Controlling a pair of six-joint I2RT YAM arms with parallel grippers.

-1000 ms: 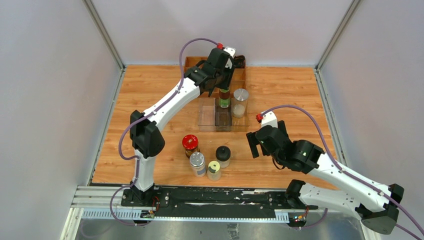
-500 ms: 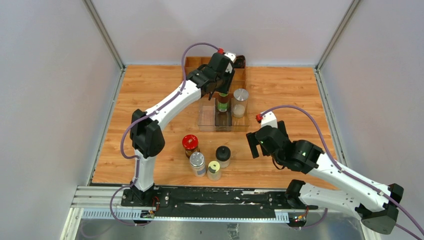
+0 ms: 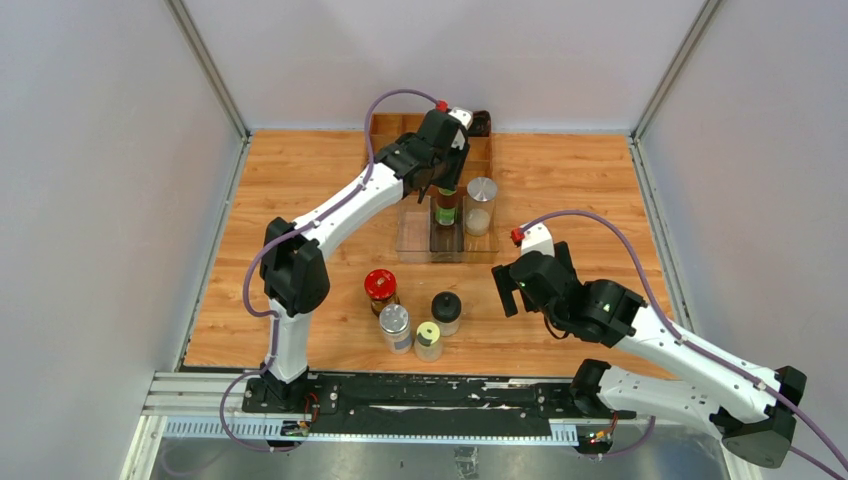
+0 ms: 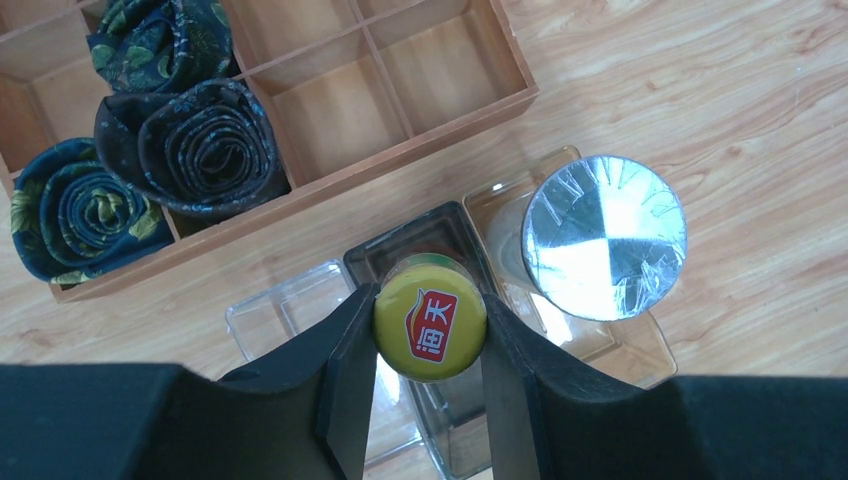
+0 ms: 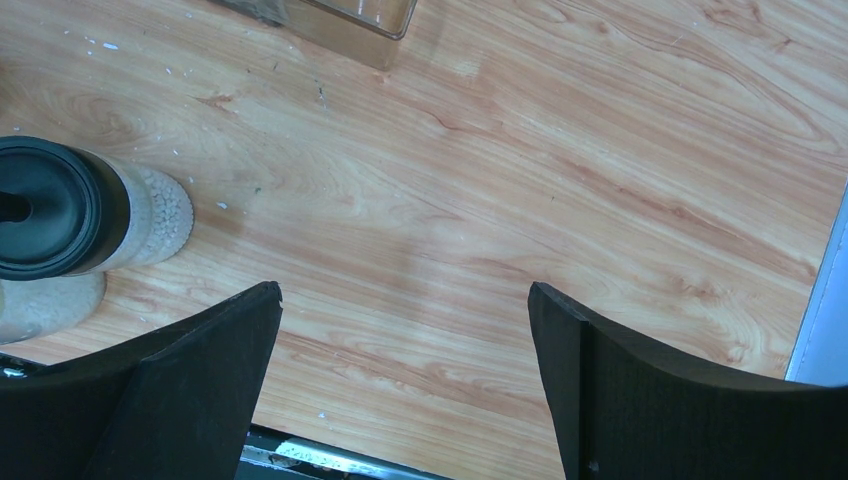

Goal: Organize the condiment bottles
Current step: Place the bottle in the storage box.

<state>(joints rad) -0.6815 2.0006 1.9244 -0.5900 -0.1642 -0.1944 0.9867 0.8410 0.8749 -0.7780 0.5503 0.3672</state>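
Should the left gripper (image 4: 428,340) let go with the yellow-capped sauce bottle (image 3: 446,205) tilted, the bottle could knock the silver-lidded jar (image 4: 604,237) in the clear tray's (image 3: 412,235) right compartment. The claw pinches that bottle upright in the middle compartment, toward the table's far edge. The wooden divided box (image 4: 330,110) holds rolled ties (image 4: 190,145). The red-capped jar (image 3: 380,286), second silver-lidded jar (image 3: 394,322), pale-capped jar (image 3: 428,335) and black-domed jar (image 5: 50,208) stand by the near edge, left of the spread right gripper (image 5: 402,300).
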